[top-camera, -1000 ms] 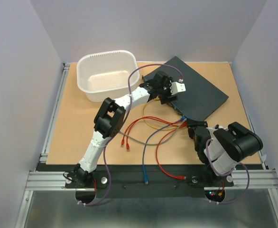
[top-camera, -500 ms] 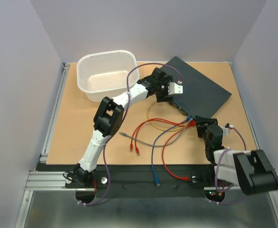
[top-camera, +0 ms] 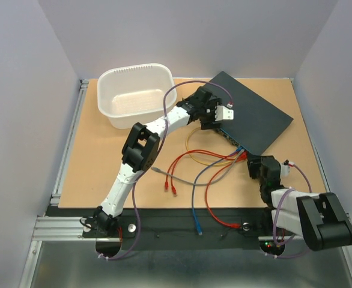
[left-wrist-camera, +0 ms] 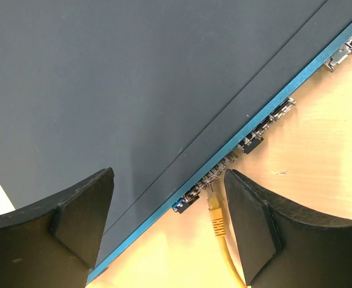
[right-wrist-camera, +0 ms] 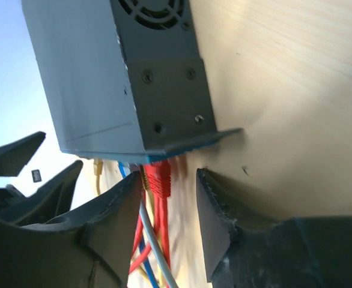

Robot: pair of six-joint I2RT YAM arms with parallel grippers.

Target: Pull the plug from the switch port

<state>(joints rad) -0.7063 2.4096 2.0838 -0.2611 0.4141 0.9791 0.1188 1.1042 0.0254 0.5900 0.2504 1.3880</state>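
Pale walls enclose a light wooden tabletop [top-camera: 104, 156], at whose rear left a white oval plastic tub [top-camera: 137, 67] is set. Right of it, the left gripper [left-wrist-camera: 169, 177] is held over the rear end of the port edge of the large flat dark blue-grey metal switch [top-camera: 254, 114]. The switch lies askew at the rear right, its long socket row running from rear left to near right and facing the arms. The fingers of this gripper are spread wide and nothing is pinched. A yellow plug [left-wrist-camera: 215, 213] appears seated in a socket just beside one finger, its axis pointing straight out of the edge. Farther right, at the near end of that edge, the right gripper [right-wrist-camera: 167, 175] is posed with its fingers partly parted. A red plug [right-wrist-camera: 157, 180], seated in the switch, is bracketed between them, and no firm pinch can be made out. The red plug is judged nearer this arm, so a pull away from the edge along the plug's axis is called for.
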